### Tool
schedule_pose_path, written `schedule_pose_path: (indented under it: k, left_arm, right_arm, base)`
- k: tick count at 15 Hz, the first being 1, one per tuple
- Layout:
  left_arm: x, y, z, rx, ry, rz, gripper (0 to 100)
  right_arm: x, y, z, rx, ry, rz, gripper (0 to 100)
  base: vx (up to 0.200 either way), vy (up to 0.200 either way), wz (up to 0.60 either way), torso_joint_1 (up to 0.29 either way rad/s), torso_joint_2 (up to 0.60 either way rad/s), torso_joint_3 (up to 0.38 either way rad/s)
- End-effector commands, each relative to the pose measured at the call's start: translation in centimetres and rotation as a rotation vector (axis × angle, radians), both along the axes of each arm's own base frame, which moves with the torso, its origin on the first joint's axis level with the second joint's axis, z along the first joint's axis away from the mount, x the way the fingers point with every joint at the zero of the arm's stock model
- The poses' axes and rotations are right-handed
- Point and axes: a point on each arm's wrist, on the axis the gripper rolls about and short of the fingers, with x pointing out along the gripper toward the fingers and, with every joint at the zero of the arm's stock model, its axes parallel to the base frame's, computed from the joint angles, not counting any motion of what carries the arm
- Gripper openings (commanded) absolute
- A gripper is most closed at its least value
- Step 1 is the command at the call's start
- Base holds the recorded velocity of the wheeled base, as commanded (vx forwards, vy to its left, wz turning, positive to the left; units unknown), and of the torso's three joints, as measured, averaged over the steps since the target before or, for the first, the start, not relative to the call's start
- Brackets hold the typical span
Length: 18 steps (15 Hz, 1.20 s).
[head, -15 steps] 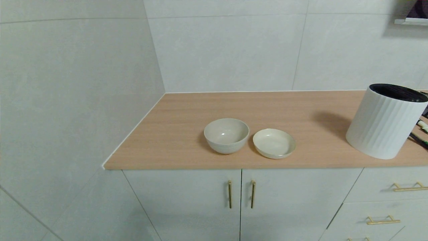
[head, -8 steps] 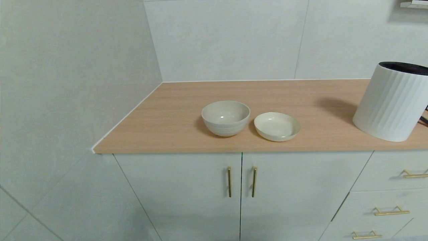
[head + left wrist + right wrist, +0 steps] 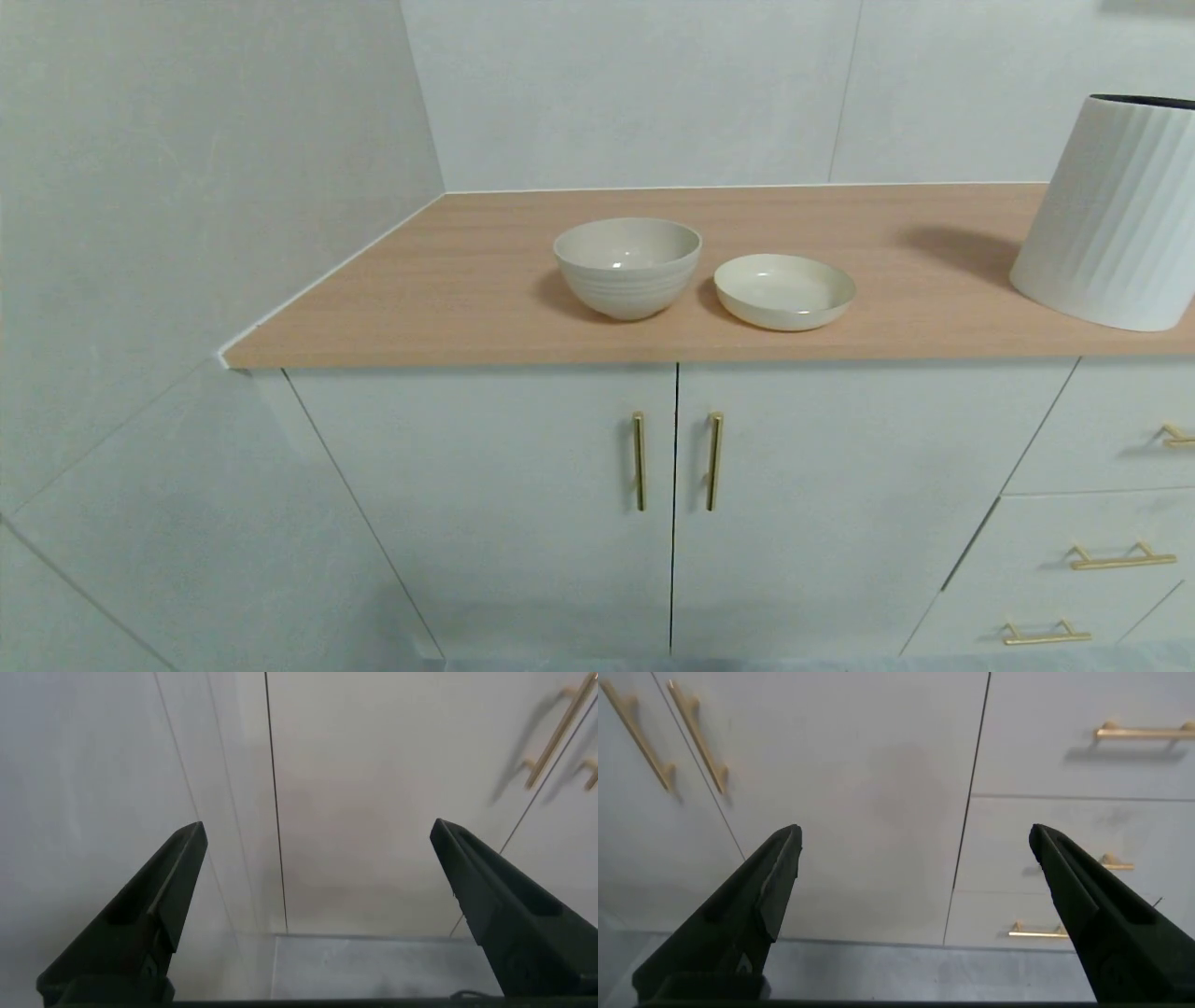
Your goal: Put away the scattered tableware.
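left gripper and right gripper both gape wide and empty before the cabinet doors, so lift one squarely over the bowl at frame centre, clearing the dish just right of it.

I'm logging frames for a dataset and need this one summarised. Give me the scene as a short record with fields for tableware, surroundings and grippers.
tableware: deep bowl and shallow dish, upright, empty, narrow gap between
surface: wooden counter, both near its front edge
other: white ribbed container at the counter's right
cabinet doors: below the counter, shut, gold handles
left gripper: open, empty, facing cabinet fronts
right gripper: open, empty, facing cabinet fronts
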Motion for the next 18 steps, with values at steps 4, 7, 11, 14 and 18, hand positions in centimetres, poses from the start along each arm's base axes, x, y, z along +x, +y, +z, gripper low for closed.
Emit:
schedule_pose_path:
  k: [4, 7, 11, 14, 18]
  left_arm:
    - [0.00, 0.00, 0.00, 0.000, 0.000, 0.000, 100]
    - [0.00, 0.00, 0.00, 0.000, 0.000, 0.000, 100]
    - [0.00, 0.00, 0.02, 0.000, -0.002, 0.001, 100]
    - [0.00, 0.00, 0.00, 0.000, 0.000, 0.001, 100]
    - [0.00, 0.00, 0.00, 0.000, 0.000, 0.001, 100]
  right_arm:
    - [0.00, 0.00, 0.00, -0.001, 0.000, 0.001, 100]
    - [0.00, 0.00, 0.00, -0.001, 0.000, 0.001, 100]
    - [0.00, 0.00, 0.00, -0.001, 0.000, 0.001, 100]
    - [0.00, 0.00, 0.00, -0.002, 0.000, 0.002, 100]
    - [0.00, 0.01, 0.00, -0.007, 0.000, 0.004, 100]
  base:
    - [0.000, 0.000, 0.00, -0.134, 0.45, 0.321]
    - [0.000, 0.000, 0.00, -0.061, 0.33, 0.256]
    - [0.000, 0.000, 0.00, -0.015, 0.05, 0.027]
    - [0.000, 0.000, 0.00, 0.000, 0.00, 0.000]
    - [0.000, 0.000, 0.00, 0.000, 0.00, 0.000]
